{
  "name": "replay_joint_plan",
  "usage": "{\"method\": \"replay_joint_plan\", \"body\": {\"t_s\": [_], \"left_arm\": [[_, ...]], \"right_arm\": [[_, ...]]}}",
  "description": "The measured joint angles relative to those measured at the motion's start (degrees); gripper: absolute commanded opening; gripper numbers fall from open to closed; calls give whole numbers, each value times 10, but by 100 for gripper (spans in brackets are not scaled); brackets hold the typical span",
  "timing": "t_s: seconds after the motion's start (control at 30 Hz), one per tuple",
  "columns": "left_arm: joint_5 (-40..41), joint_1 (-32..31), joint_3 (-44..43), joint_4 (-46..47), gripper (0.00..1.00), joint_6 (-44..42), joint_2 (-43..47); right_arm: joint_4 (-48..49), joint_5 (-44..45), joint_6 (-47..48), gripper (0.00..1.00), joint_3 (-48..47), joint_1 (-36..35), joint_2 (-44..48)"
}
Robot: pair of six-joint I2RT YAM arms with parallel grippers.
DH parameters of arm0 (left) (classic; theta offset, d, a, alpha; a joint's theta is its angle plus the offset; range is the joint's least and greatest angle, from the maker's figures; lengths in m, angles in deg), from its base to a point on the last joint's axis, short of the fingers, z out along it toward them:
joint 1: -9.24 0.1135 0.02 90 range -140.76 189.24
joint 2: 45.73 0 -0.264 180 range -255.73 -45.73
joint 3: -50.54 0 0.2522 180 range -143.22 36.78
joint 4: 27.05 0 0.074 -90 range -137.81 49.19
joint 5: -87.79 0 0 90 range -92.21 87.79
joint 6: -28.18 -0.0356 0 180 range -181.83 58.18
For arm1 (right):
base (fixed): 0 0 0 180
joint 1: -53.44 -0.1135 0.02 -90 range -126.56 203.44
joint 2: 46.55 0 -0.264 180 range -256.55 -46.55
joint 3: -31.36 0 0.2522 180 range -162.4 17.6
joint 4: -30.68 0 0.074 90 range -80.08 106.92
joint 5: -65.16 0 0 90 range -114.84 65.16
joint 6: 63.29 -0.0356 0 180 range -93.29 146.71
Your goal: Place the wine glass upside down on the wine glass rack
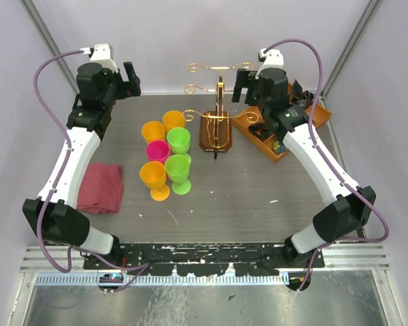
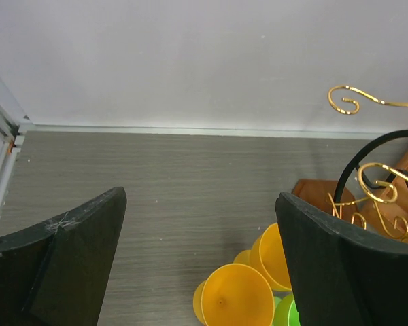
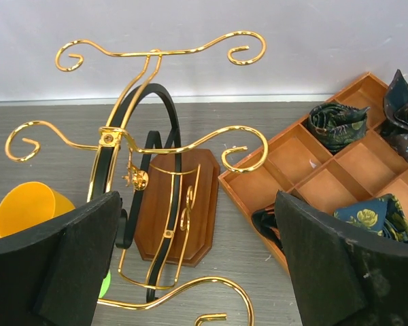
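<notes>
Several plastic wine glasses stand upright in a cluster left of centre: orange ones (image 1: 153,130), green ones (image 1: 179,140) and a magenta one (image 1: 157,151). The wine glass rack (image 1: 217,122), gold wire with scrolled arms on a dark wooden base, stands just right of them with nothing hanging on it. My left gripper (image 1: 130,78) hovers open at the back left, above and behind the glasses; its view shows two orange glasses (image 2: 238,295) below. My right gripper (image 1: 241,85) hovers open behind the rack, whose base (image 3: 166,204) lies ahead and to the left of its fingers (image 3: 68,265).
An orange-brown compartment tray (image 1: 280,151) with dark patterned cloths sits right of the rack, close to its base (image 3: 306,176). A red cloth (image 1: 100,188) lies at the left. White walls and metal frame posts enclose the table.
</notes>
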Motion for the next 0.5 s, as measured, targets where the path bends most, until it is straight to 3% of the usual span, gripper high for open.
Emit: {"method": "replay_joint_plan", "body": {"t_s": [0.23, 0.5], "left_arm": [[-15, 0, 10, -13, 98, 4, 0], [-21, 0, 61, -12, 98, 32, 39]], "right_arm": [[7, 7, 0, 100, 9, 0, 1], [14, -86, 5, 100, 9, 3, 1]]}}
